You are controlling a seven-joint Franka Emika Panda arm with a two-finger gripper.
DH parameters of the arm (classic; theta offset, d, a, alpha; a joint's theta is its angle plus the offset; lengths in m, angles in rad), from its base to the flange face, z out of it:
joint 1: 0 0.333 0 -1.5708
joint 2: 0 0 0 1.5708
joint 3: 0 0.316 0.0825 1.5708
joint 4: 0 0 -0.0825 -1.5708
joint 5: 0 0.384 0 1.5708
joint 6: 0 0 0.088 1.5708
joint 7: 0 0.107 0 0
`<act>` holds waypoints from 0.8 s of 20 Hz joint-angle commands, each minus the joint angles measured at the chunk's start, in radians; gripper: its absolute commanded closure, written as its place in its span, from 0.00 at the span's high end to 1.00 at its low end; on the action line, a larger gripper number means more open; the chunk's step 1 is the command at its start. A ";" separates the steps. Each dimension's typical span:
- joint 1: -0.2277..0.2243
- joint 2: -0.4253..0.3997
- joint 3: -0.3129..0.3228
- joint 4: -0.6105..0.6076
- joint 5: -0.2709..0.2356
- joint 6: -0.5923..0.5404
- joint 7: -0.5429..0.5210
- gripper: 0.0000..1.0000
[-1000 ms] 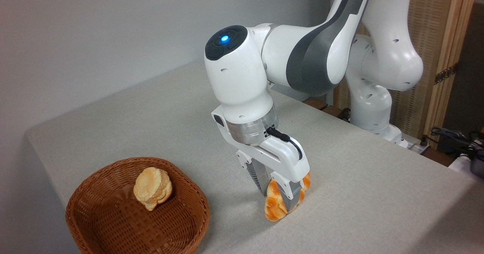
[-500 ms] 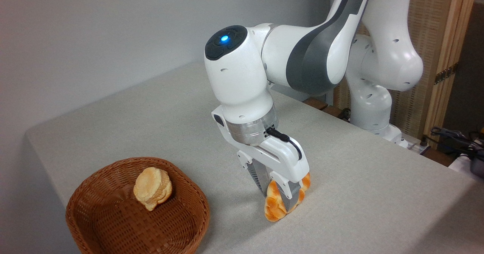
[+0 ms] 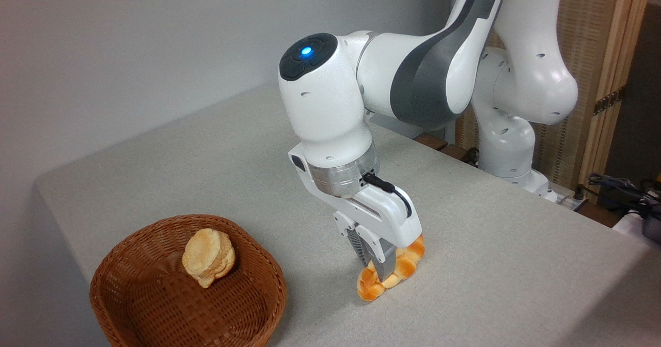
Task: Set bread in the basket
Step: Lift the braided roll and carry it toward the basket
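basket (image 3: 188, 290) on table (image 3: 516, 264) at front left, bun (image 3: 208, 257) inside it, bread (image 3: 390, 277) on table to its right, under claw (image 3: 377, 267)

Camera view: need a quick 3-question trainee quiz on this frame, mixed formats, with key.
1. True or false: the loaf is already inside the basket.
2. What lies in the basket? A) a bun B) a braided loaf C) nothing
3. Fill in: the gripper's fingers are closed on the ____, which lies on the table.

Key:
1. False. It is on the table, right of the basket.
2. A. The pale round bun rests against the basket's far wall.
3. Loaf.
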 commanded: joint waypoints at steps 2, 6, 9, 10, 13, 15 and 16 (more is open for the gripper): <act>-0.024 -0.026 -0.037 0.071 -0.042 -0.063 0.018 0.09; -0.025 -0.026 -0.062 0.209 -0.171 -0.107 0.018 0.09; -0.025 0.000 -0.114 0.261 -0.236 -0.080 0.001 0.10; -0.025 0.009 -0.122 0.275 -0.239 -0.057 -0.004 0.10; -0.025 0.040 -0.132 0.300 -0.279 0.038 -0.107 0.14; -0.025 0.068 -0.152 0.315 -0.289 0.122 -0.196 0.14; -0.025 0.074 -0.154 0.314 -0.292 0.162 -0.227 0.14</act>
